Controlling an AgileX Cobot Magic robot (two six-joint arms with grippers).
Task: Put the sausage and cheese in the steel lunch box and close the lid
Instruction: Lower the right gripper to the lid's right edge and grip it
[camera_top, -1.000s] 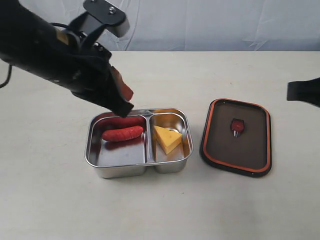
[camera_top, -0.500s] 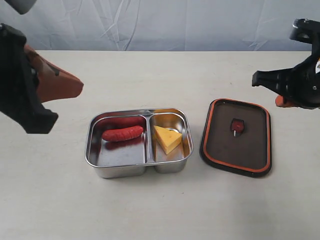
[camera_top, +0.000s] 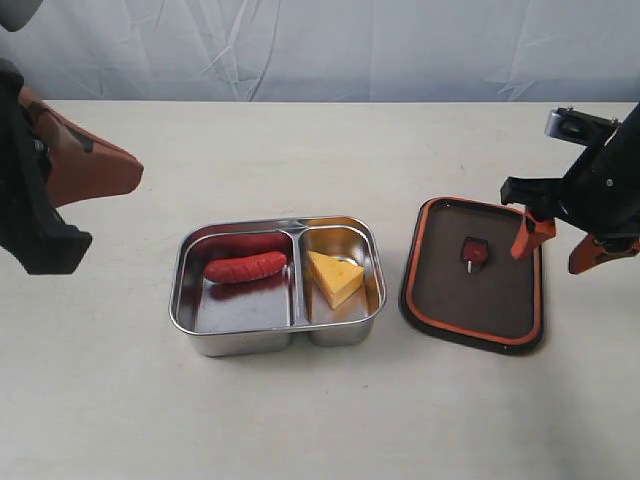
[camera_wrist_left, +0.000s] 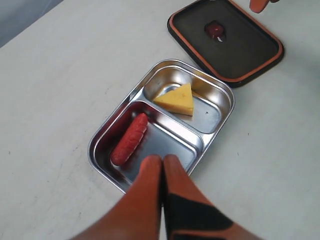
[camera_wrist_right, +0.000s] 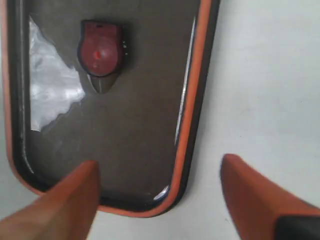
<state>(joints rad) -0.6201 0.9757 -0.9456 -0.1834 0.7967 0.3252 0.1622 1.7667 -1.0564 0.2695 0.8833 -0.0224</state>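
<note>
The steel lunch box (camera_top: 190, 320) (camera_wrist_left: 212, 145) sits mid-table. The red sausage (camera_top: 245, 267) (camera_wrist_left: 130, 139) lies in its larger compartment, the yellow cheese (camera_top: 334, 277) (camera_wrist_left: 177, 99) in the smaller one. To its right the dark lid (camera_top: 500, 310) (camera_wrist_right: 145, 125) lies flat on the table, its orange rim and small red valve tab (camera_top: 474, 250) (camera_wrist_right: 101, 52) showing. My right gripper (camera_top: 556, 243) (camera_wrist_right: 159, 172) is open, one finger over the lid's far right corner and the other beyond its edge. Up at the left, away from the box, my left gripper (camera_top: 132, 176) (camera_wrist_left: 162, 160) is shut and empty.
The pale table (camera_top: 320, 420) spreads around the box and lid with nothing else on it. A grey cloth backdrop (camera_top: 330, 45) hangs behind the table's far edge.
My left arm has pulled back from over the box to the far left. My right gripper came in from the right, dropped to the lid's far corner and opened.
</note>
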